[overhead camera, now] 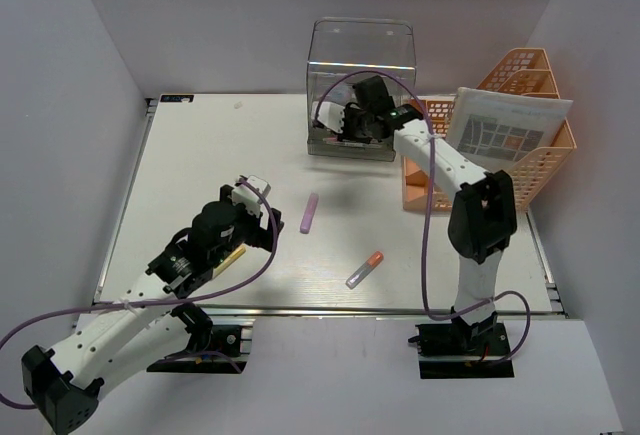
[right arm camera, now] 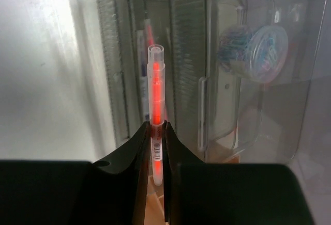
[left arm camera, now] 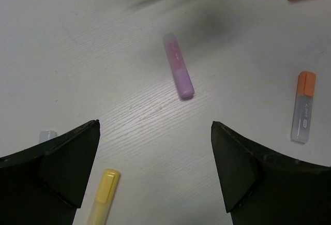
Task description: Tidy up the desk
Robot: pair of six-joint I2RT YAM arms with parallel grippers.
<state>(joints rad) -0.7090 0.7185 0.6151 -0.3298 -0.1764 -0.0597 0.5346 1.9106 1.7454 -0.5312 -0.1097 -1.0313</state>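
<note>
Right pincer [right arm camera: 157,131] clenched on a clear pen [right arm camera: 155,80] with a red core, the barrel standing up out of the tips. This grip shows only in the right wrist view, which also shows the clear drawer box [right arm camera: 232,95] just beyond the pen and a tub of paper clips [right arm camera: 253,49] inside it. Top view hides the grip behind the wrist but places this pincer at the box front, over the far edge of the desk [overhead camera: 200,175], with the orange mesh rack [overhead camera: 520,145] to its right. Left pincer [left arm camera: 155,125] released, jaws wide, hovering over the desk left of centre. Left wrist view: purple highlighter [left arm camera: 178,72] lies ahead between the tips, orange-capped marker [left arm camera: 304,106] off to the right, yellow highlighter [left arm camera: 103,194] by the left-hand finger. Right arm: elbow high, forearm stretched away. Left arm: reaching forward, wrist tipped down.
</note>
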